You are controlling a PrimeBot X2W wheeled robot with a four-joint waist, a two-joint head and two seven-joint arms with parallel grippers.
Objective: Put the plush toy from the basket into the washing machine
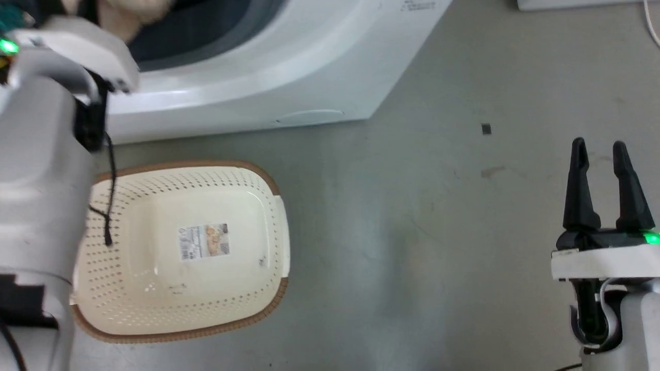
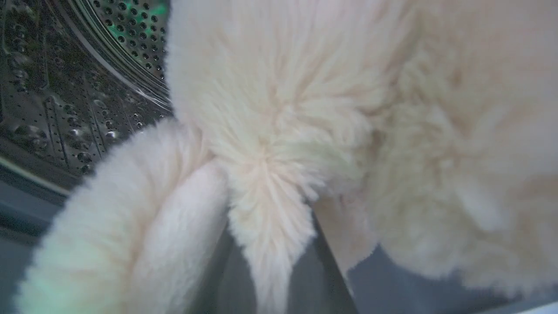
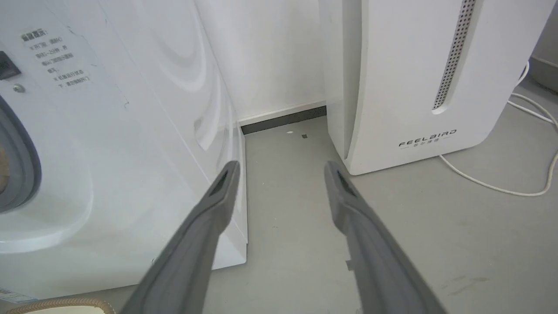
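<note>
Left jaws hold plush toy [image 2: 305,109] at washing machine [image 1: 258,77] rim; right jaws spread.

plush toy [image 1: 129,15]: cropped at top edge | basket [image 1: 180,337]: left side behind forearm [image 1: 36,180] | washing machine [image 1: 258,77] label [image 1: 418,5]: unreadable

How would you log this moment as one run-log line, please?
fluffy cream plush toy: at steel drum mouth of white front-loading washing machine | cream perforated plastic basket: empty | left arm: at porthole | right gripper: open, idle
</note>
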